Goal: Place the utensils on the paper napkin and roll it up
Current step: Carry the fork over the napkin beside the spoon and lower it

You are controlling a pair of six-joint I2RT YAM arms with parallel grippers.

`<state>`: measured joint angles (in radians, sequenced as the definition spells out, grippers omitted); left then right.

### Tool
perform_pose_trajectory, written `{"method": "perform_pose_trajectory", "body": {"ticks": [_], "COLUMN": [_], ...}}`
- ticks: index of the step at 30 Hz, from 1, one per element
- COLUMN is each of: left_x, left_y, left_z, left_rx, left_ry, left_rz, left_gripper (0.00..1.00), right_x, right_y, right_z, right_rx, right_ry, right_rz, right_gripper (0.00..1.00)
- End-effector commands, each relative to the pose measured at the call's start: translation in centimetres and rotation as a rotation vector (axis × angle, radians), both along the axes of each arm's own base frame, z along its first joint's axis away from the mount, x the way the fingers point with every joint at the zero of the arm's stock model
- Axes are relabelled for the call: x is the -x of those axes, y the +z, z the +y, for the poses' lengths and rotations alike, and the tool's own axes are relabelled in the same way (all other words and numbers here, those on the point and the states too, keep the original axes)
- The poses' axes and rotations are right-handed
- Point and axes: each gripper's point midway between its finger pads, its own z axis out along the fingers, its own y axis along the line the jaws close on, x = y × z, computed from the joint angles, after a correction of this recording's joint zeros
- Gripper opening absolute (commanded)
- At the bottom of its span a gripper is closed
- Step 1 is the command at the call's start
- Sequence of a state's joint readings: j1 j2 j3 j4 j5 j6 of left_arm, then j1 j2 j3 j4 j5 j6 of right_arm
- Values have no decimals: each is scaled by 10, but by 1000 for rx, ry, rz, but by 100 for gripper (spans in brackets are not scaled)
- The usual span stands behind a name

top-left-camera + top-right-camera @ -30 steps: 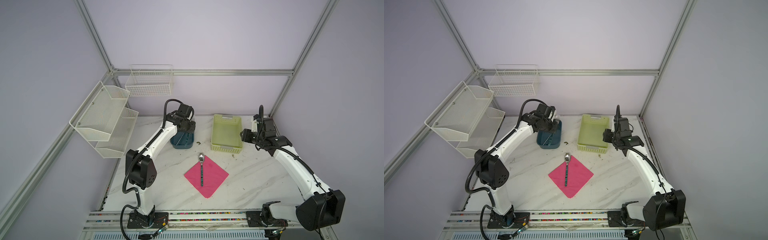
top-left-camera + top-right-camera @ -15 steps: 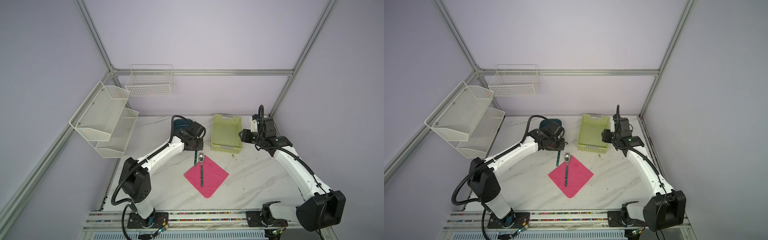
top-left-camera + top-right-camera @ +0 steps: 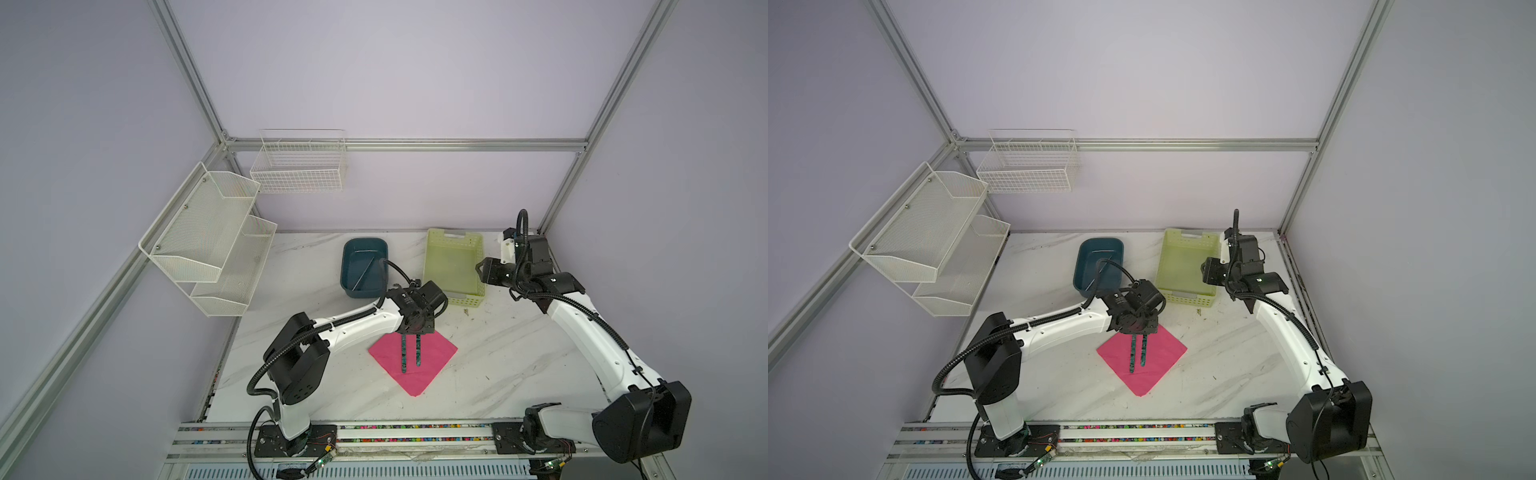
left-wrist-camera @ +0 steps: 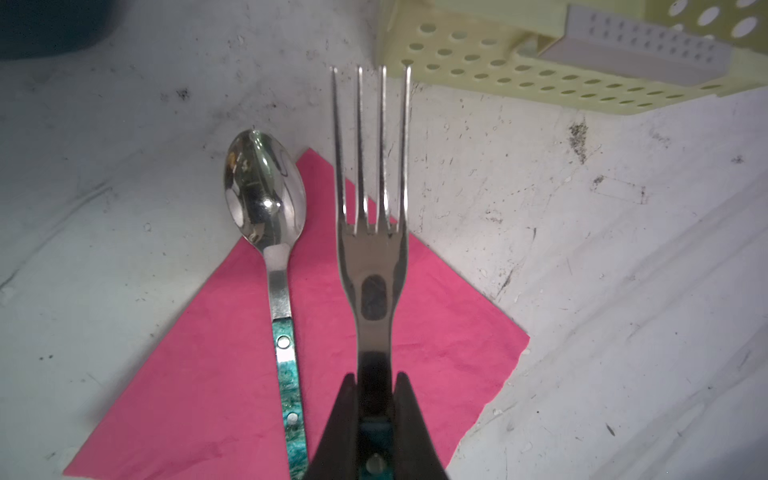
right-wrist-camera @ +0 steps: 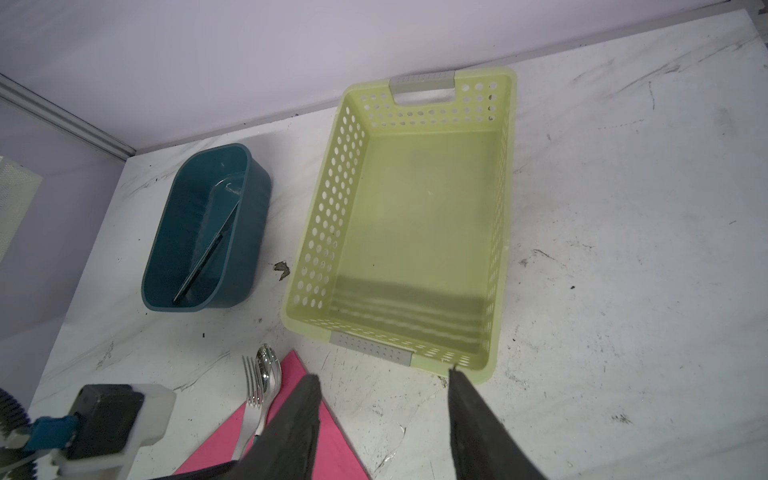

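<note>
Over the pink napkin (image 3: 436, 353) at the centre of both top views, the left fingers (image 4: 340, 415) are clamped on the neck of the fork (image 4: 372, 249), whose tines point toward the pale green basket (image 3: 429, 266). The spoon (image 4: 266, 195) lies just beside it and parallel, with its handle on the napkin and its bowl past the corner on the bare table (image 3: 519, 353).

The step in hand looks like setting down the second utensil. The next move calls for bringing the fork down flat, clear of the spoon so neither gets knocked, then parting the fingers. The knife (image 5: 208, 253) leans inside the teal tub (image 3: 361, 293) at upper centre of the top views, so one more fetch remains before any rolling.

The right fingers (image 5: 303, 415) stand apart, hold nothing and hover by the basket at the right.

I cannot tell whether the fork already touches the paper. In the top views the left arm's wrist hides both utensil heads, and only two dark handles show. In the left wrist view the fork's handle is cut off behind the fingers.
</note>
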<state>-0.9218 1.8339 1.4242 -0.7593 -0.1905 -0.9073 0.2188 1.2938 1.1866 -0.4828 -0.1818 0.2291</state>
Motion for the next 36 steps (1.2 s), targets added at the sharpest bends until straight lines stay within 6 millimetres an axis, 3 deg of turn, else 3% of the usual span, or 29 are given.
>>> {"method": "perform_pose_trajectory", "body": {"ticks": [1, 9, 28, 36], "left_x": [0, -2, -9, -9], "left_y": [-14, -38, -63, -65], "left_z": [0, -7, 5, 7], "left_rx": [-1, -6, -62, -78], "left_ry": [60, 69, 60, 55], "left_rz": [-18, 8, 46, 48], "left_gripper": [0, 0, 0, 8], "right_x": [0, 1, 3, 5], "right_y": [6, 6, 5, 6], "right_z": [1, 3, 1, 1], "right_rx": [-4, -11, -8, -9], "right_ry": [18, 23, 20, 17], "right_rz": [-28, -28, -29, -31], "right_gripper": [52, 52, 52, 52]}}
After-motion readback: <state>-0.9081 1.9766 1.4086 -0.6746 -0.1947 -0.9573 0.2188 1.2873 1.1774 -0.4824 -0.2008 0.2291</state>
